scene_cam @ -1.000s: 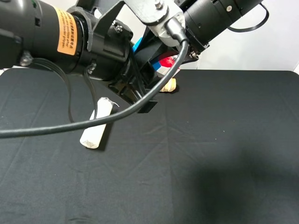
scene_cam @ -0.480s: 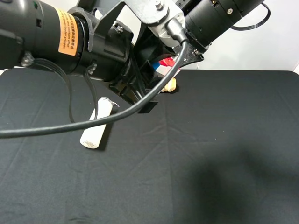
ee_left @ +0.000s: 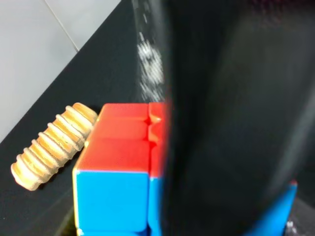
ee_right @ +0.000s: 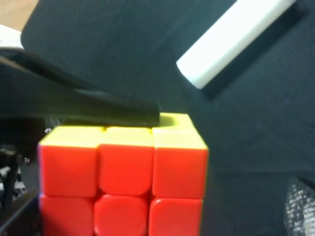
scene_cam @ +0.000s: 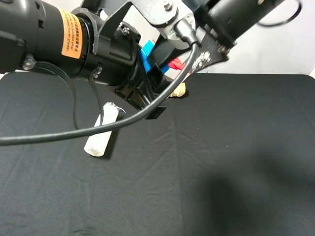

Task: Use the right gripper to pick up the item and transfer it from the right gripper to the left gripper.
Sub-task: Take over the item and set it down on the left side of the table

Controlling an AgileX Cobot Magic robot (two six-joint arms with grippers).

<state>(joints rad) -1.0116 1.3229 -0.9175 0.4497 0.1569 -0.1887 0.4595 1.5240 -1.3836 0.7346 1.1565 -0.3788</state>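
The puzzle cube [scene_cam: 175, 64] hangs in the air at the top middle, between the two arms; only red and blue bits of it show. My left gripper [scene_cam: 154, 77], on the arm with the orange band, is shut on it. In the right wrist view one black left finger [ee_right: 113, 114] lies on the yellow top of the cube [ee_right: 123, 172]. My right gripper [scene_cam: 186, 60] is open around the cube, and its meshed fingertip [ee_right: 301, 206] stands apart from the cube's side. In the left wrist view the cube [ee_left: 120, 162] is half hidden by a blurred black shape.
A white cylinder [scene_cam: 102, 132] lies on the black cloth [scene_cam: 236, 147] at the left of centre. A ribbed wooden roller [scene_cam: 179, 90] lies near the far edge under the arms. A thick black cable [scene_cam: 98, 129] sags across the left half.
My right arm has swung up and to the right and is blurred. The cube's blue face now shows beside the left gripper. The left arm has not moved.
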